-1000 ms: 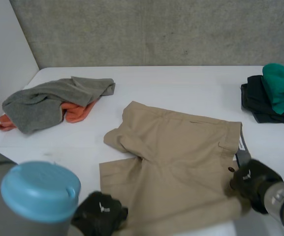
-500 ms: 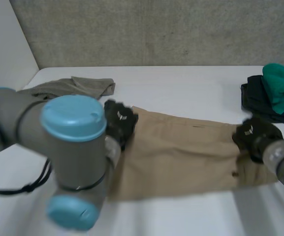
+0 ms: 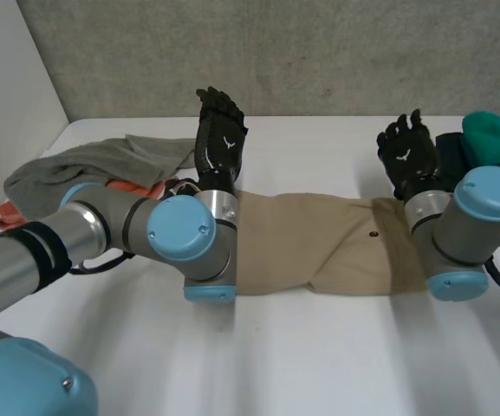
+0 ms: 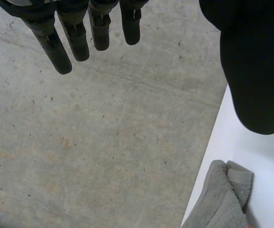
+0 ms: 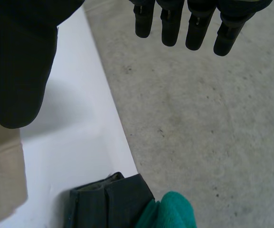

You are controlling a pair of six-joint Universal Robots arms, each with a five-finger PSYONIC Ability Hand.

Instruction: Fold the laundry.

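Khaki shorts folded in head view, left robot hand, right robot hand both spread

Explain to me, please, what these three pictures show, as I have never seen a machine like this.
It is a robot with two arms at a white table, each ending in a black hand. The wide picture looks down from between the arms; the other two come from cameras on the wrists, looking along each palm. The left hand and the right hand are both raised, open, holding nothing. On the table between the arms lie folded tan shorts. On the robot's left lies a grey cloth over an orange one; by the right hand sits a green garment on dark ones.
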